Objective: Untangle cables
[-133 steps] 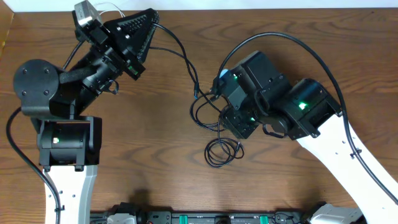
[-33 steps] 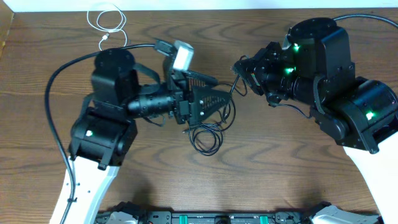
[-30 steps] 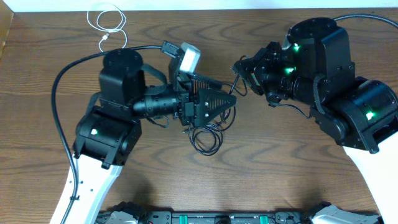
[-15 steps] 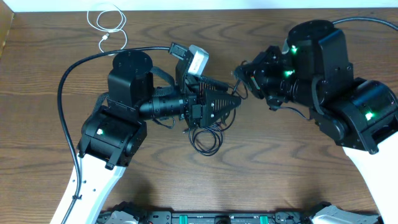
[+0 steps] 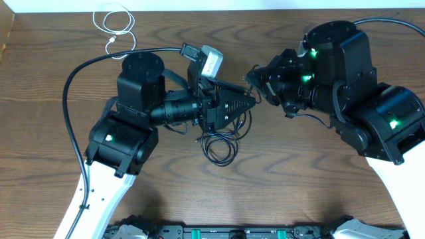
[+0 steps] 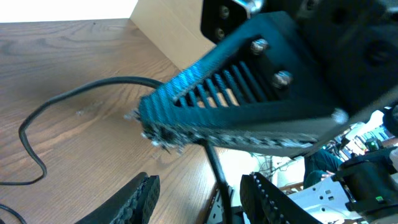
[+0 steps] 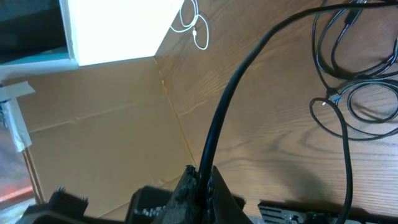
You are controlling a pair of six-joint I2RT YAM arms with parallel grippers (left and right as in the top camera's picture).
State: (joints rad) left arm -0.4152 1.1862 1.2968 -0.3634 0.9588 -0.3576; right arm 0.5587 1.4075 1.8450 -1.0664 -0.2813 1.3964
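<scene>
- My left arm [image 5: 133, 126] comes in from the lower left, with its forearm stretched level to the right above the worktop [image 5: 299, 189].
- My left tool [image 6: 202, 196] stands spread, its two ridged fingers [image 6: 140, 199] apart. A thin black strand [image 6: 214, 165] runs down through the gap between them. I cannot tell whether either finger touches it.
- The tip of that tool sits just beside my right tool [image 5: 255, 75], whose slatted body fills the upper half of the left wrist view.
- My right arm [image 5: 372, 123] reaches in from the lower right and bends back toward the middle, its wrist pointing left.
- My right tool is pressed together and pinches a black cable [image 7: 239, 87]. The cable rises out of the closed fingertips and sweeps away toward the loops on the wood.
- The tangle of black cables [image 5: 222, 145] lies on the worktop just below both tool tips, several loops overlapping.
- The white cable [image 5: 114, 20] lies coiled at the far left corner of the worktop, well apart from the black ones and from both tools.
</scene>
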